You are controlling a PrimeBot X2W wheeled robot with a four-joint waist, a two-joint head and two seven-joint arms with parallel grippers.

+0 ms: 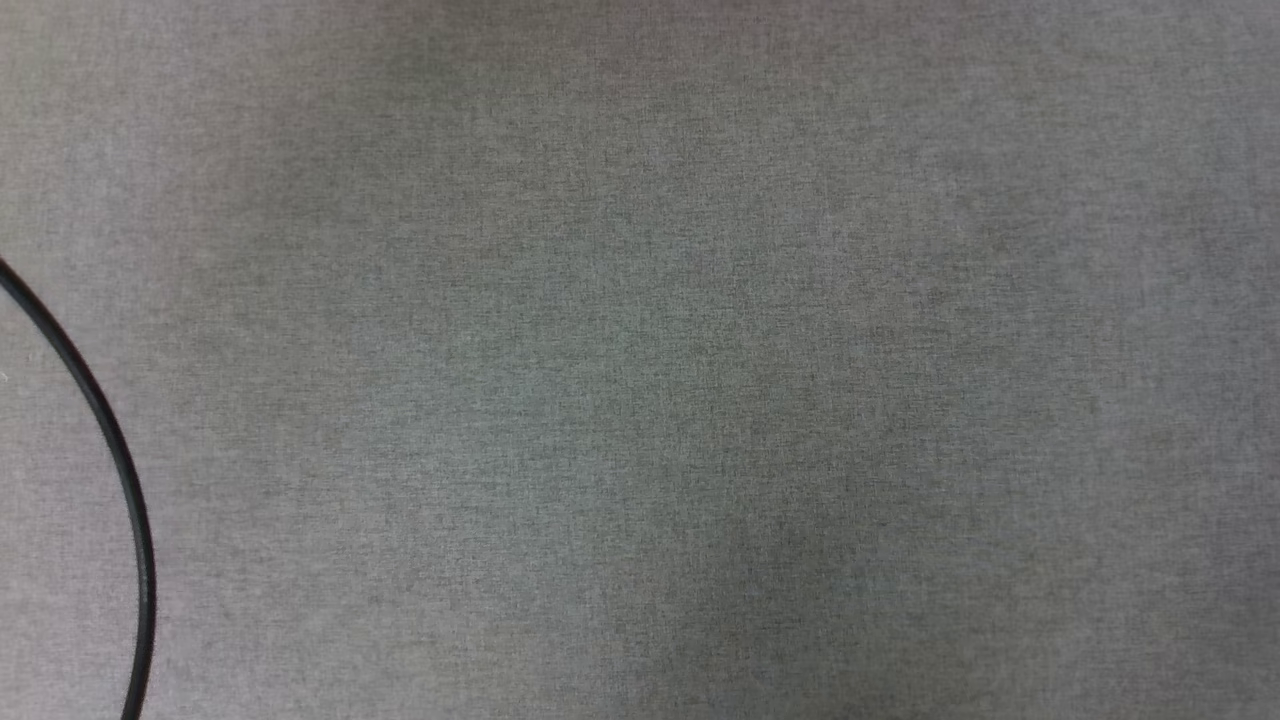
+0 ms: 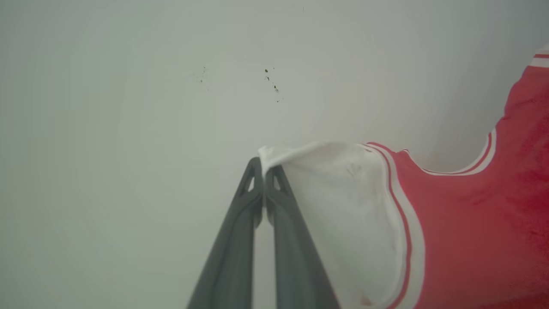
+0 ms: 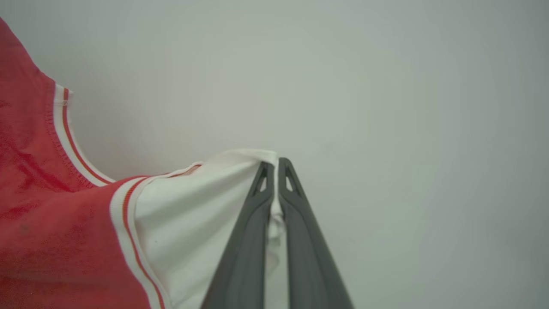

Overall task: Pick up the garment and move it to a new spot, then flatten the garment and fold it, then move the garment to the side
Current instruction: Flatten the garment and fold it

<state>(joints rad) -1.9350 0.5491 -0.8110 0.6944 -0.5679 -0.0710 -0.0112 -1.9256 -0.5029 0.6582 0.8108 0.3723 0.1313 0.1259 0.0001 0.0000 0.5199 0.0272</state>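
Grey woven cloth covers the counter (image 1: 640, 360) in the head view. The red jersey (image 2: 472, 223) is held up between both hands against a pale background, lying toward 4 o'clock in the left wrist view and toward 8 o'clock in the right. The left hand (image 2: 265, 169) is pressed together, pinching the edge of one white sleeve (image 2: 343, 206). The right hand (image 3: 272, 167) pinches the other sleeve (image 3: 193, 206). A black cable (image 1: 120, 470) curves at 8 o'clock in the head view.

A grey woven cloth surface (image 1: 640, 360) spreads across the head view with a thin black cable (image 1: 120, 470) arcing over its left side, while the left wrist view faces a pale plain backdrop (image 2: 128, 107) marked by a few small dark specks (image 2: 272, 81).
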